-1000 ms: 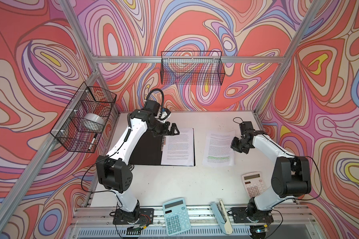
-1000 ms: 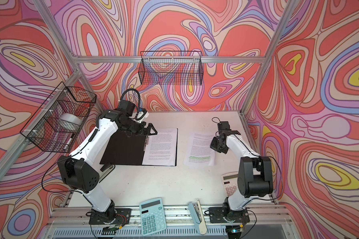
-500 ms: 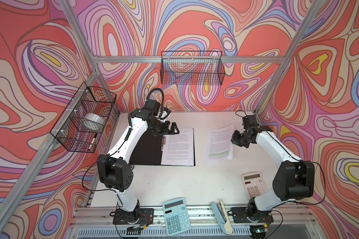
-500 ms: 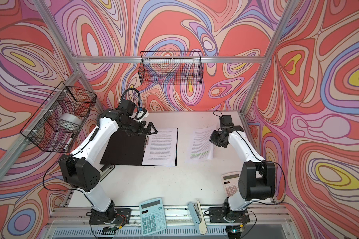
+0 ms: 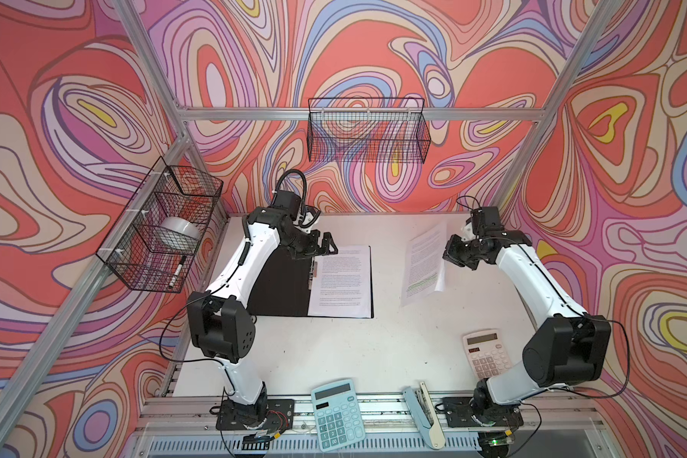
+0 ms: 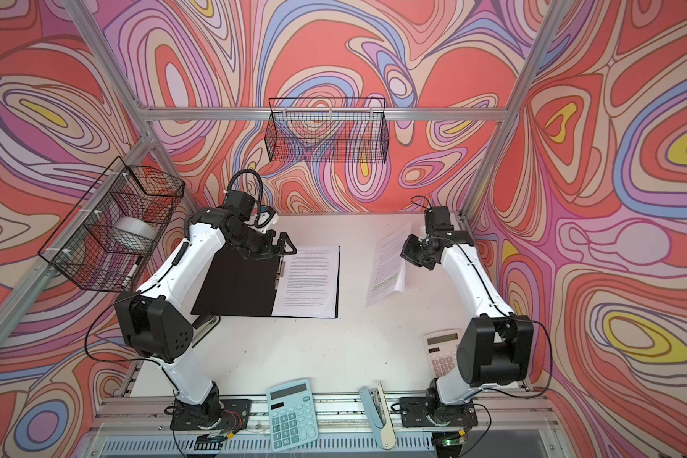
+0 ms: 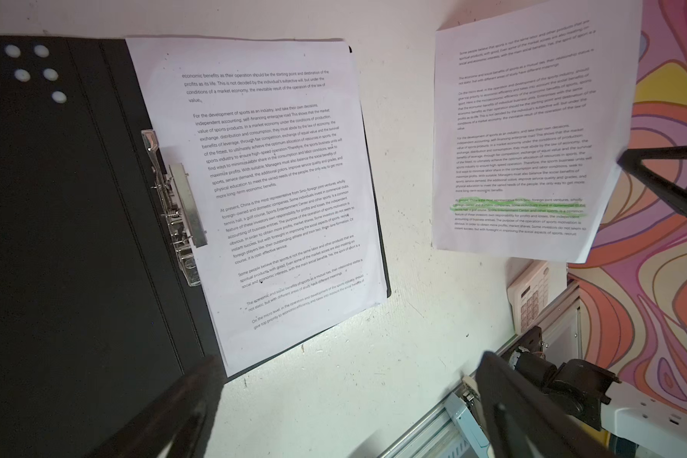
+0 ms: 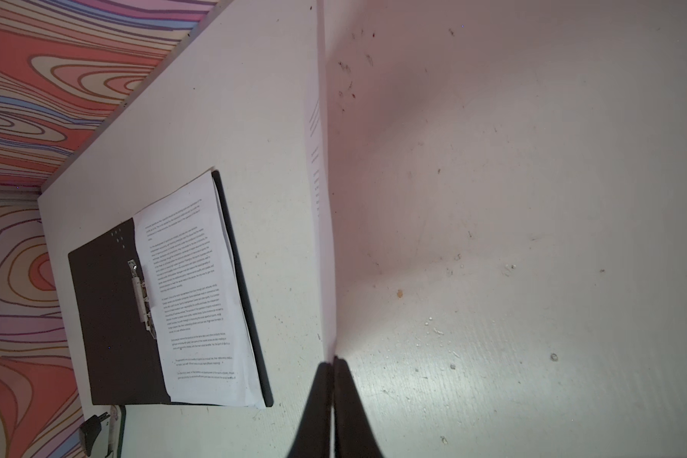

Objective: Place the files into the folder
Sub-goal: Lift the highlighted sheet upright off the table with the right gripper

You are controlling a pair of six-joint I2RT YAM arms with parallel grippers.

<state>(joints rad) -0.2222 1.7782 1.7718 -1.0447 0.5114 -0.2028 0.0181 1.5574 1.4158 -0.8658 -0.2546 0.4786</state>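
**The folder lies at my 9 o'clock**

I read the clock in a top view: 12 is the back wall and 6 is the front rail.

My right gripper (image 8: 332,363) is pinched shut on one edge of the loose page (image 5: 424,266), the one with the green lines. The page stands up on its side and leans. Its low corner is near the table (image 5: 393,349), but I cannot tell if it touches. Its long side runs from 12 to 6.

The folder (image 5: 278,289) lies open and flat at 9 o'clock from that gripper, with a strip of bare table between us. Its long side runs from 12 to 6 too, so the page lines up with it. One filed page (image 5: 342,283) lies on the folder's 3 o'clock half. The metal clip (image 5: 314,273) sits on that page's 9 o'clock edge, by the fold.

My right arm has the page, so I think it must carry it toward 9 and lay it flat on the filed page. That arm is bent at the elbow, and its fingers point toward 9.

My left gripper (image 5: 328,246) is wide open and holds nothing. It hangs over the folder's 12 o'clock edge, close to the clip. Its arm reaches out over the black half.
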